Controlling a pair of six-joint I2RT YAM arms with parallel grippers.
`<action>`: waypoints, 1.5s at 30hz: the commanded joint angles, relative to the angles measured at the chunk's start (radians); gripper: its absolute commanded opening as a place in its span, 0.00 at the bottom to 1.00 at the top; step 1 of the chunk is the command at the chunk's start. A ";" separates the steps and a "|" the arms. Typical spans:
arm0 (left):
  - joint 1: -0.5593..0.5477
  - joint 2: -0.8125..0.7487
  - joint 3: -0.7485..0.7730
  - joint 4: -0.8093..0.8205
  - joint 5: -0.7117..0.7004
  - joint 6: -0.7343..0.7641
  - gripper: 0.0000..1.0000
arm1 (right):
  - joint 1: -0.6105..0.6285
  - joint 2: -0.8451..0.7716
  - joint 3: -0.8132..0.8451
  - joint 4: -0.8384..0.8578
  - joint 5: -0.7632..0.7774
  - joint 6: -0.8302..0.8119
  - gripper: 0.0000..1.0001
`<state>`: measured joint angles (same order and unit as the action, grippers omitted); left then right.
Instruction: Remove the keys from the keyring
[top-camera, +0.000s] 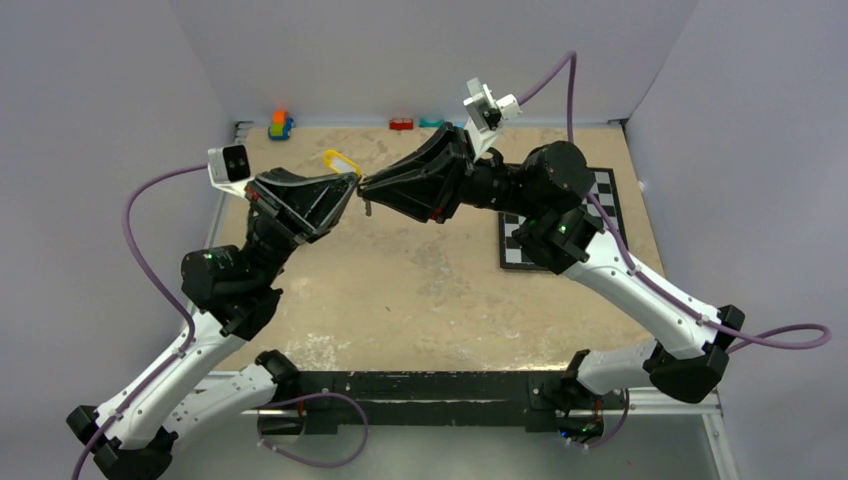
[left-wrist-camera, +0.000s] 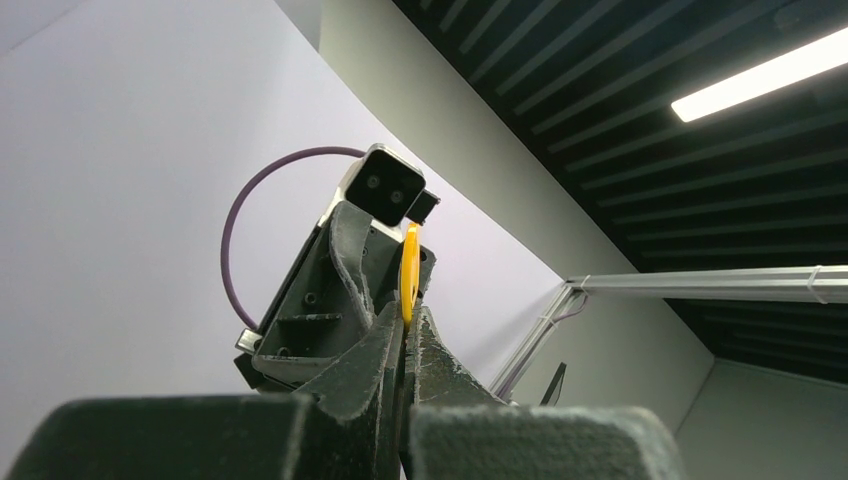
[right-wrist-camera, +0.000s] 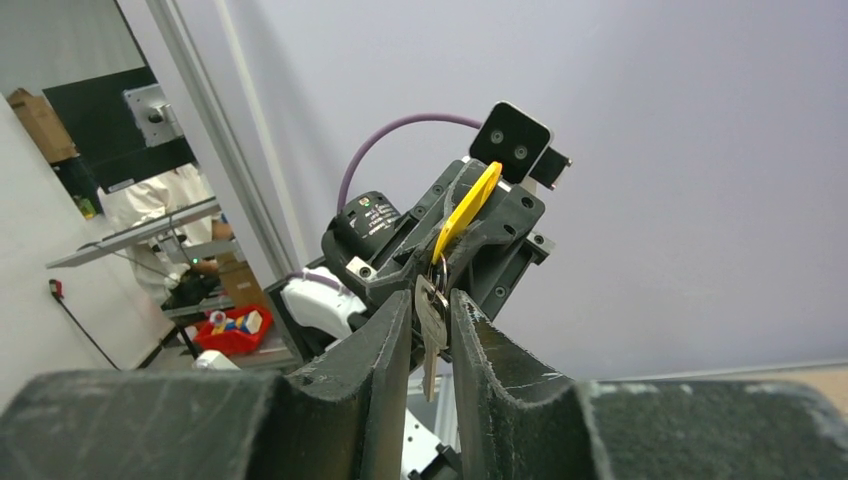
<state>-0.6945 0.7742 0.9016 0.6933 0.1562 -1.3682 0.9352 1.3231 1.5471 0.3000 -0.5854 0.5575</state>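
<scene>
Both arms are hanging raised above the counter (top-camera: 400, 290), tips meeting. Left end effector (left-wrist-camera: 408, 320) is clenching the yellow fob (left-wrist-camera: 409, 270), edge-on between its fingers. Keyring (right-wrist-camera: 438, 268) is hanging just under the fob. Key (right-wrist-camera: 431, 320) is dangling between the right end effector (right-wrist-camera: 430, 298) fingers; can't tell if they're clamping it.
</scene>
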 joint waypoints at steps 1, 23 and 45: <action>-0.004 -0.003 0.026 0.037 0.006 0.025 0.00 | 0.002 0.004 0.036 0.040 0.005 0.010 0.25; -0.012 0.004 -0.020 0.052 0.009 0.002 0.00 | 0.002 -0.017 0.019 0.002 0.035 -0.017 0.00; -0.006 -0.109 0.289 -0.895 0.194 0.607 0.92 | -0.031 -0.131 0.062 -0.425 -0.042 -0.137 0.00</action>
<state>-0.7010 0.7185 1.0492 0.1532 0.2977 -1.0721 0.9268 1.2076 1.5543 -0.0063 -0.5446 0.4488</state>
